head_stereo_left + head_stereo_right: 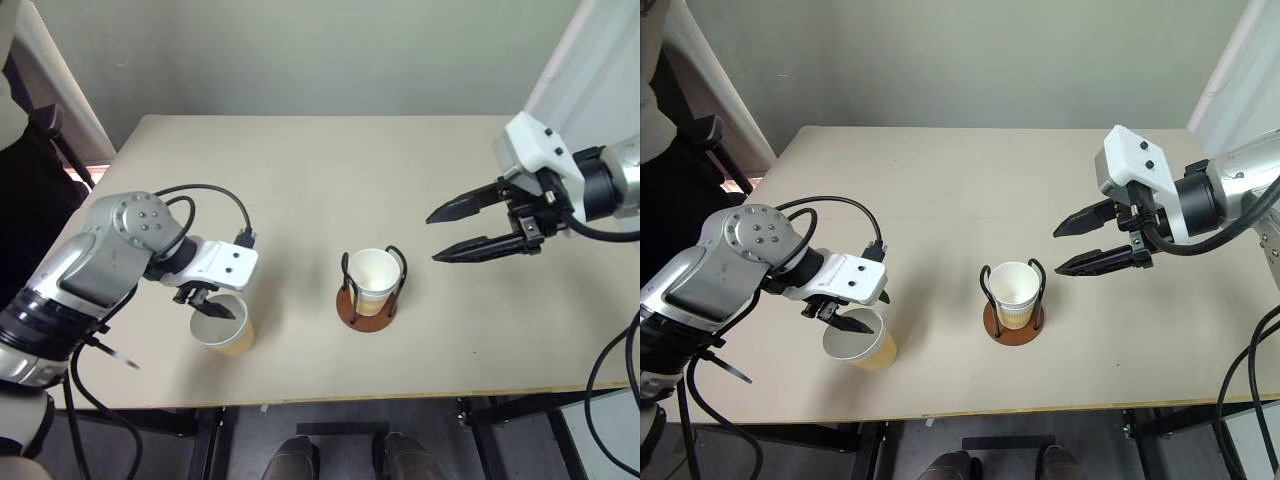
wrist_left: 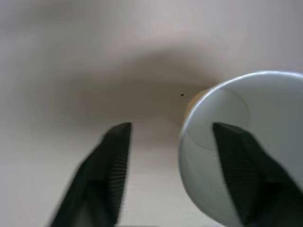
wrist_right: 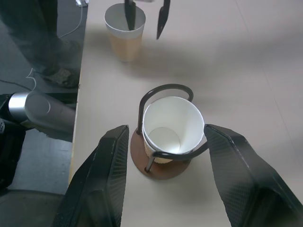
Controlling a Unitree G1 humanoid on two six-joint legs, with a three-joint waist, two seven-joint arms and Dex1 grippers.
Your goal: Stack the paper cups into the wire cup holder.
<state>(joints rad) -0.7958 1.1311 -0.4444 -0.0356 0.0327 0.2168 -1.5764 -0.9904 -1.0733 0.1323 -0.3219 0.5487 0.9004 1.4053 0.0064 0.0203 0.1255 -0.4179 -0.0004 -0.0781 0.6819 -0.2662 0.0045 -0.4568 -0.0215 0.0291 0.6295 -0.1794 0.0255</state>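
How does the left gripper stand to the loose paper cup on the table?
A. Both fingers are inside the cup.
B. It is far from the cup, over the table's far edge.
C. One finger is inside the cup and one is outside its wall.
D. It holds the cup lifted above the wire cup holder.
C: in the left wrist view one of the left gripper's fingers is inside the paper cup and the other is outside its wall.

Matt paper cups (image 1: 224, 325); thin black wire cup holder (image 1: 371, 291); smooth matt table (image 1: 300, 180).

We see a beige rectangular table (image 1: 320, 170) carrying a tan paper cup (image 1: 232, 332) and a brown-based wire cup holder (image 1: 371, 307).
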